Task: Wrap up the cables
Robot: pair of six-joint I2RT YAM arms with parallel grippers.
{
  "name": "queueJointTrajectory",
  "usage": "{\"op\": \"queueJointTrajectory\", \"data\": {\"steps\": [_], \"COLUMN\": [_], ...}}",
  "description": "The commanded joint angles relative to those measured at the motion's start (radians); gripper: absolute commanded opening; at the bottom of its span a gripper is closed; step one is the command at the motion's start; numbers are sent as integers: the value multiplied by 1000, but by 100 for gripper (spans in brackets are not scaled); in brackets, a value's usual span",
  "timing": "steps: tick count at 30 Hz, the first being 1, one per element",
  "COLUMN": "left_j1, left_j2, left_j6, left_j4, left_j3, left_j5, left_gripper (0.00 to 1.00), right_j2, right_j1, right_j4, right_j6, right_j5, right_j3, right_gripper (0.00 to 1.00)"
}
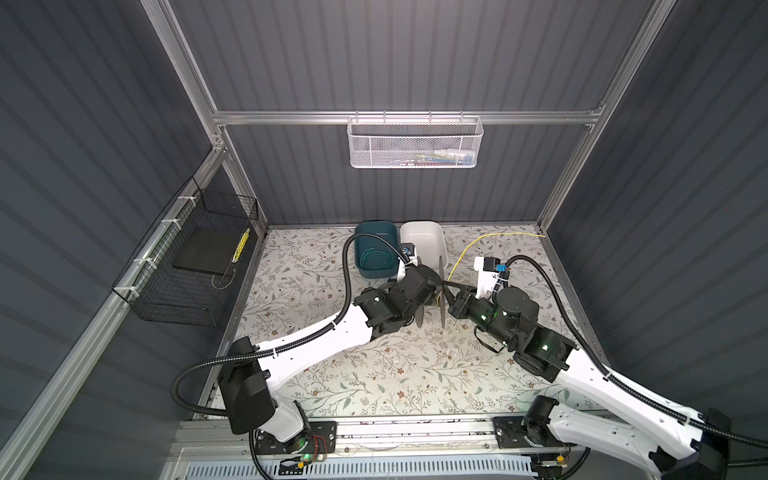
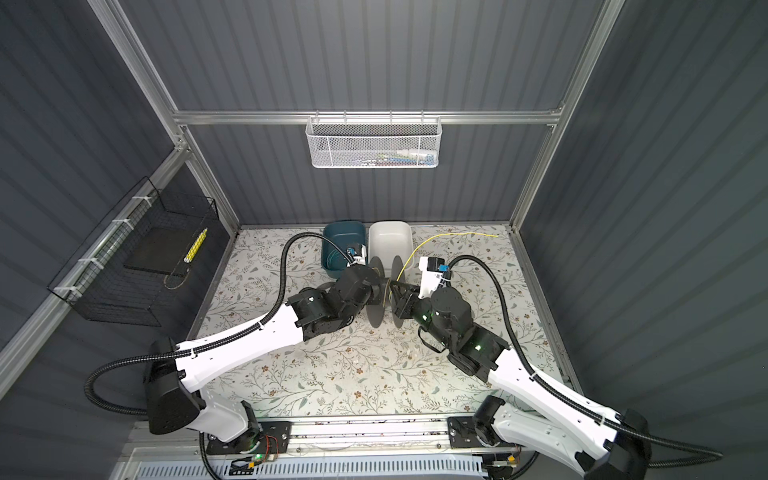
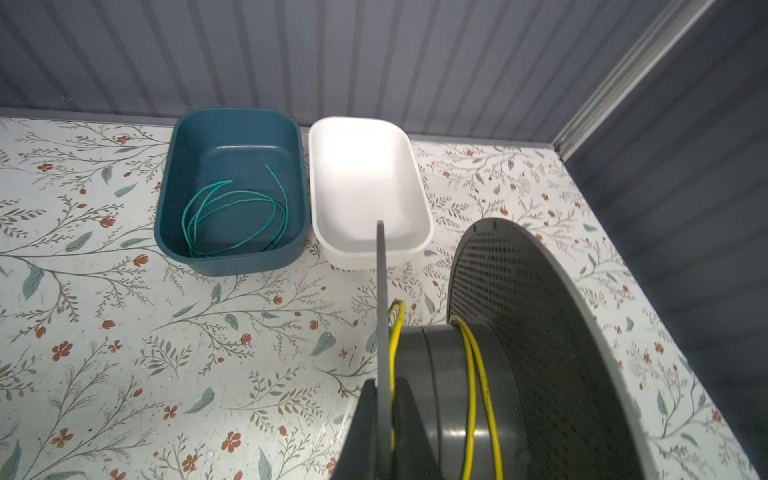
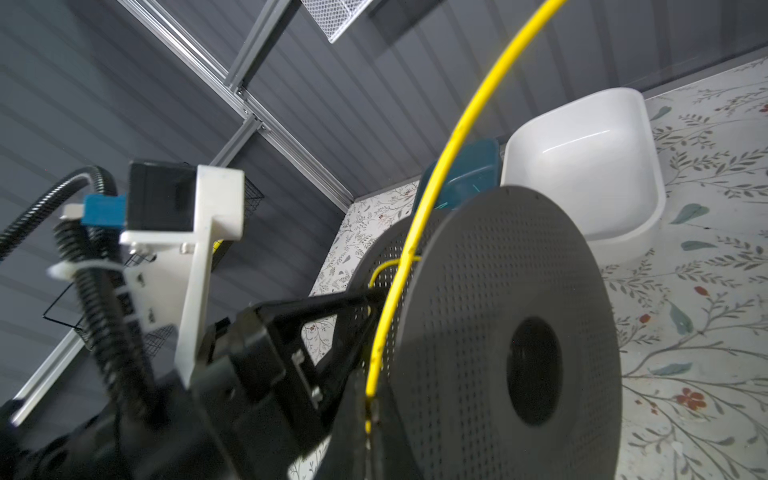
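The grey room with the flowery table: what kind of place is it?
Probably a robot test booth, not a home. Grey panel walls sit in a metal frame, the left arm and right arm are mounted on a rail, and a mesh basket hangs on the wall.

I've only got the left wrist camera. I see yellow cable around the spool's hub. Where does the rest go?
Observer: The yellow cable leaves the spool and arcs toward the back right corner of the table.
Operator: Is anything holding it?
Observer: The right gripper is shut on it, reaching in between the spool's flanges.
Operator: Any slack not yet wound?
Observer: Yes, a long free tail, ending near that corner.
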Motion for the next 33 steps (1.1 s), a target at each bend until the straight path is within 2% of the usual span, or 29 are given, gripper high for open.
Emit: {"op": "queueJointTrajectory", "data": {"steps": [1, 5, 15, 33], "left_j1": [-31, -67, -116, -146], "left_j2": [27, 34, 21, 44], "left_j6": [92, 97, 107, 110], "left_j4": [-165, -201, -213, -216], "left_j3": [-23, -31, -75, -69], "left_j5": [-11, -15, 20, 64], "left_gripper": [0, 0, 0, 0], "right_j2": [8, 50, 95, 161], "right_j1": [-63, -124, -254, -374], "right_j4": [126, 147, 128, 106], "right_j6": [-12, 23, 20, -7], "right_j5": [-56, -119, -185, -226], "right_j3": [96, 110, 156, 206], "right_gripper": [3, 4, 7, 9]}}
